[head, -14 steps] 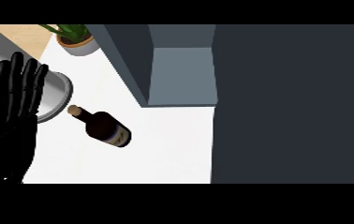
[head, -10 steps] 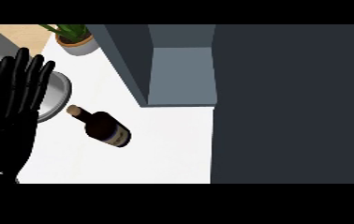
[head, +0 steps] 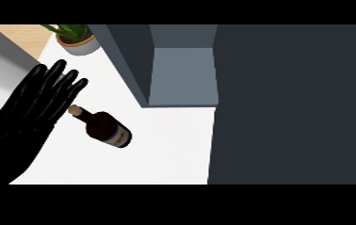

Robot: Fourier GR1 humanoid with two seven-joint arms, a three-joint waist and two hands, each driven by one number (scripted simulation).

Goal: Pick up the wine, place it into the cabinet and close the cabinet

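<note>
The left hand [head: 42,94] was held with fingers spread just beside the wine [head: 104,127], gripping nothing. The upright bottle could be toppled if its neck were nudged.

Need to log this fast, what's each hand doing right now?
Left hand: open, fingers straight, holding nothing, beside the wine bottle.
Right hand: not in view.

Lighting was even and diffuse; no single source could be identified. The white counter [head: 167,144] read bright and flat, without glare. The cabinet door [head: 285,101] appeared uniformly dark. The cabinet interior [head: 182,76] was mid-grey, its side wall darker. The black left hand [head: 38,101] showed little surface detail. Cast shadows were faint.
</note>
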